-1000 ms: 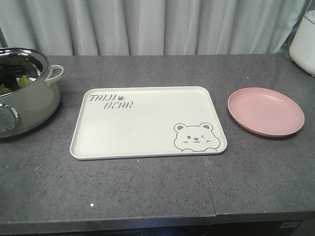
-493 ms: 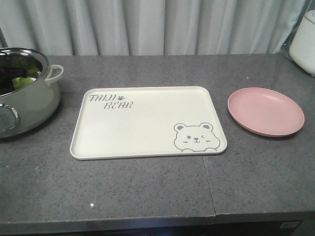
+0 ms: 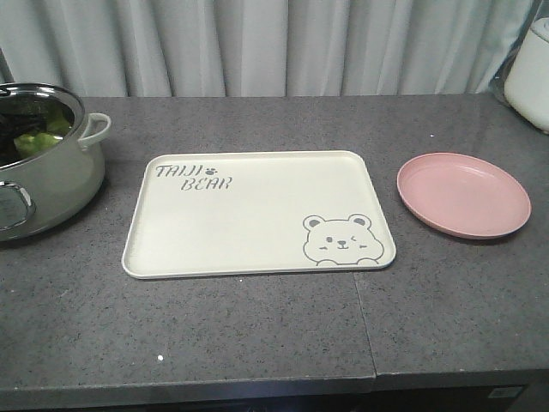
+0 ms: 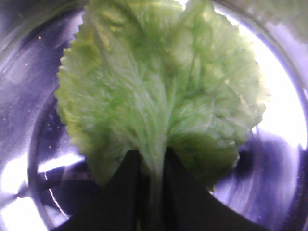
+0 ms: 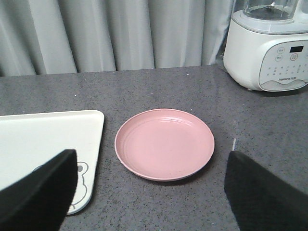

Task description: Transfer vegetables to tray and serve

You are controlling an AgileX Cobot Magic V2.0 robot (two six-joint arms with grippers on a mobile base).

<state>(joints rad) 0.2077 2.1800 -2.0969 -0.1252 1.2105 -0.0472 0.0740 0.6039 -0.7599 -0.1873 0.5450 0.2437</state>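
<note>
Still down in the pot (image 3: 51,184) — lettuce leaf (image 4: 159,91), rib pinched by left hand (image 4: 152,159).

**Item 1.** Tray (image 3: 257,215), centre of the front view. Grey "TAIJI BEAR" lettering (image 3: 193,178) was printed in slanted capitals at the tray's upper left corner. It was set in two lines, "TAIJI" above and "BEAR" below and slightly to the right. A small paw-print sign (image 3: 211,170) was placed just after the first word.

**Item 2.** White appliance (image 5: 269,48), upper right of the right wrist view. A short line of small grey print (image 5: 280,77) was noted on its control panel, below rows of icons. It was too small to be read.
</note>
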